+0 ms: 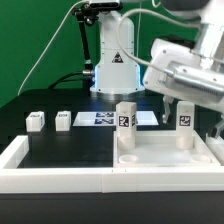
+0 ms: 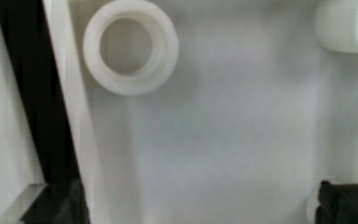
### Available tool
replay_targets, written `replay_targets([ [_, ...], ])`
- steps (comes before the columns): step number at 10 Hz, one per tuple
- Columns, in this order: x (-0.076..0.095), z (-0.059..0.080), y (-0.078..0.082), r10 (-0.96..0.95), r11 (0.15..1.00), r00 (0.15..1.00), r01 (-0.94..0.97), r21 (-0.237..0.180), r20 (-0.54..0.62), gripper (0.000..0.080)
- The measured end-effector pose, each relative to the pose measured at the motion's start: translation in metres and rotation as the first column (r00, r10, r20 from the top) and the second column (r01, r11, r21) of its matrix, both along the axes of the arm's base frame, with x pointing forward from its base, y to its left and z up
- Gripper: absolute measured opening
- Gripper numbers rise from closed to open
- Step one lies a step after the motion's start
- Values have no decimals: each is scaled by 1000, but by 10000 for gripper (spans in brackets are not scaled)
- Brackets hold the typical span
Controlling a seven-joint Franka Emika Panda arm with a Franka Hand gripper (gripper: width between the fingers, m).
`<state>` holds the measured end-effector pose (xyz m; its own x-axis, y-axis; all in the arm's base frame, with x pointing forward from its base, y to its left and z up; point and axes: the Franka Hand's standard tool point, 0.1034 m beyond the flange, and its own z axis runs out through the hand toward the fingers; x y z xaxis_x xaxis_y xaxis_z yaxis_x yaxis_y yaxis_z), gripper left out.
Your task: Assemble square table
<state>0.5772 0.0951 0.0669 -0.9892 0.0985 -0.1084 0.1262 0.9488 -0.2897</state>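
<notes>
The square table's white slab (image 1: 158,157) lies flat at the exterior view's right, inside the white border wall. Two white tagged legs stand upright on it, one at its left back corner (image 1: 125,117) and one at its right back corner (image 1: 184,117). Two more legs (image 1: 36,120) (image 1: 63,119) lie loose on the black table at the left. My gripper (image 1: 172,99) hangs over the slab by the right standing leg. In the wrist view the gripper (image 2: 194,205) is open, its dark fingertips (image 2: 44,205) far apart over the slab's bare surface (image 2: 211,130), with a raised white ring (image 2: 131,47) beyond them.
The marker board (image 1: 98,118) lies flat behind the slab, in front of the arm's base (image 1: 112,70). The low white border wall (image 1: 50,172) runs along the front and left. A cable (image 1: 45,50) hangs at the back left.
</notes>
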Motion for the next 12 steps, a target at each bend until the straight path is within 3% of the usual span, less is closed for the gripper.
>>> replay_targets([
  [1,0,15,-6,-13,1000,999,12,14,32,649],
  [3,0,26,-20,-19,1000,999,19,12,43,649],
  [7,0,25,-21,-59,998,997,58,15,51,649],
  [9,0,25,-24,-204,979,975,201,39,92,649],
  [10,3,26,-35,-344,938,929,335,89,137,649],
  [12,1,27,-50,-621,783,753,593,186,216,649],
])
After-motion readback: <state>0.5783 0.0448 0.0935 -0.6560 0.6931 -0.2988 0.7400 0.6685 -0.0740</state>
